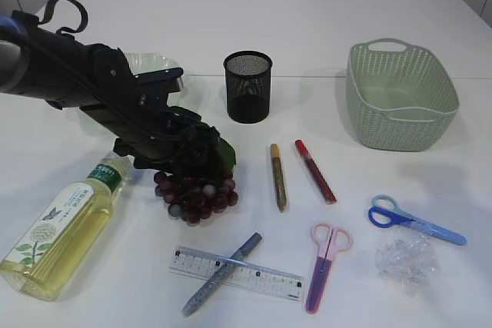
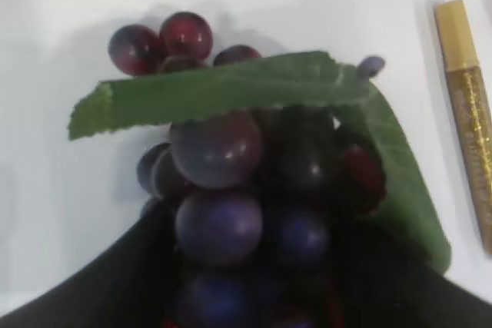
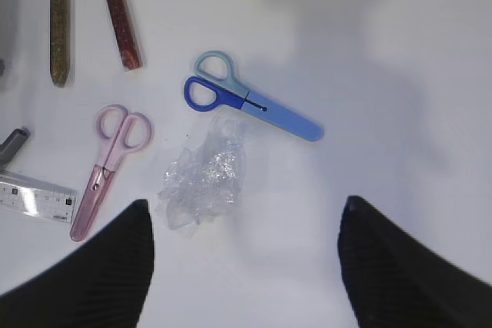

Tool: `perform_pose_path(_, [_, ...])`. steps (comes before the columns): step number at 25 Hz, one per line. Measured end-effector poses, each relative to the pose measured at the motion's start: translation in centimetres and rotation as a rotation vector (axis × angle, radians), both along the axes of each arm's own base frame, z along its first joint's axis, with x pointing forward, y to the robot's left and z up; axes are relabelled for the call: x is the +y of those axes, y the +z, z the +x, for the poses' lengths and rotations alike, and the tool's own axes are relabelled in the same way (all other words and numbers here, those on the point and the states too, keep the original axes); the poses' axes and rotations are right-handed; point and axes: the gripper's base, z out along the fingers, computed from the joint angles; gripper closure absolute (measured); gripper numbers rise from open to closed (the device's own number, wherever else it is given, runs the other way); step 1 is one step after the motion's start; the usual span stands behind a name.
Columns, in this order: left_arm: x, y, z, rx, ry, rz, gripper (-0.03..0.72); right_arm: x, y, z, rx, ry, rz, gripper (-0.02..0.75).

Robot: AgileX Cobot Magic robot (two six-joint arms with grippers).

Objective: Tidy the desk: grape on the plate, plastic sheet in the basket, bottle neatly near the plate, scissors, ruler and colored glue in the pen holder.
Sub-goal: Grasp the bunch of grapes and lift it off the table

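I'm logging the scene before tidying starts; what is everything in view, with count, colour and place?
grape bunch: one, dark purple with green leaf, left of centre, between left gripper's jaws
plate: one, pale, rear left, mostly hidden
bottle: one, yellow liquid, front left, lying
pen holder: one, black mesh, rear centre
basket: one, pale green, rear right
glue pens: three; gold and red centre, silver on ruler
ruler: one, clear, front centre
scissors: two; pink front, blue right
plastic sheet: one, clear, crumpled, front right
left gripper: black
right gripper: black, open, outside the exterior view
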Motion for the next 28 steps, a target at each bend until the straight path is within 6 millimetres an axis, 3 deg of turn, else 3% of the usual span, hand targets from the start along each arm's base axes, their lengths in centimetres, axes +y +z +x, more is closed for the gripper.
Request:
perform_pose_path(5, [0.0, -0.1, -0.2, 0.024, -0.004, 0.003, 0.414, 0.0, 0.0, 0.0, 0.0, -0.001, 0.004, 0.16])
perform_pose_path(9, [0.0, -0.2, -0.2, 0.03, -0.006, 0.004, 0.524, 0.0, 0.0, 0.0, 0.0, -0.001, 0.004, 0.16])
perform_pose_path(13, [0.0, 0.6, -0.3, 0.015, -0.008, -0.002, 0.563, 0.0, 0.0, 0.0, 0.0, -0.001, 0.004, 0.161])
perform_pose_path(17, [0.1, 2.7, -0.5, -0.022, -0.011, -0.022, 0.572, 0.0, 0.0, 0.0, 0.0, -0.001, 0.004, 0.161])
perform_pose_path(24, [0.6, 8.5, -1.6, -0.136, -0.037, -0.055, 0.575, 0.0, 0.0, 0.0, 0.0, -0.001, 0.004, 0.16])
perform_pose_path(28, [1.4, 12.8, -2.7, -0.235, -0.046, -0.084, 0.575, 0.0, 0.0, 0.0, 0.0, -0.001, 0.004, 0.16])
